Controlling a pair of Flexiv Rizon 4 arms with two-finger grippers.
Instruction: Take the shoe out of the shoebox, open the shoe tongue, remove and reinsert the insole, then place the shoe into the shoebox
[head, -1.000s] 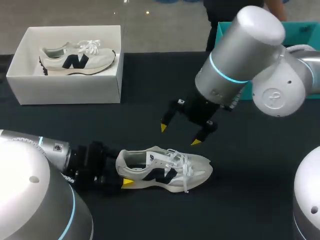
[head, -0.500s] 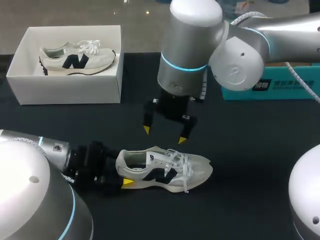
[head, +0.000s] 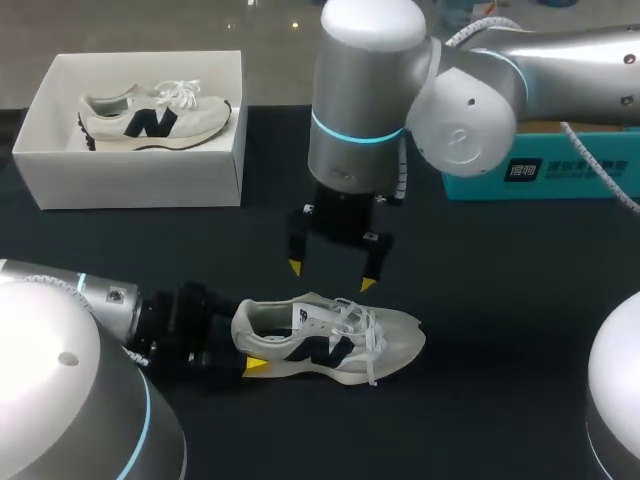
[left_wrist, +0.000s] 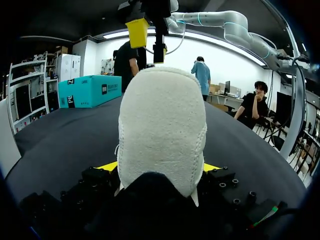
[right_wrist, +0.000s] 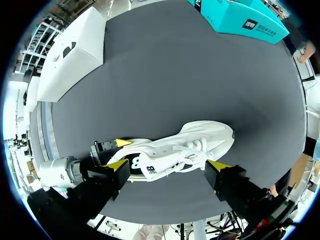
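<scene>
Movement has carried the right gripper (head: 330, 275) in from the right to hang just above the shoe (head: 335, 340), fingers apart and pointing down (ready for the tongue, I judge). The left gripper (head: 245, 342) clamps the heel; the shoe stands on the table (head: 500, 300), apart from the shoebox (head: 140, 180).

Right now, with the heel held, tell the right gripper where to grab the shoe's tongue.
Pinch the tongue at its top edge, behind the laces, coming straight down: the shoe stands upright, opening upward, and the open right gripper hangs above it.
</scene>
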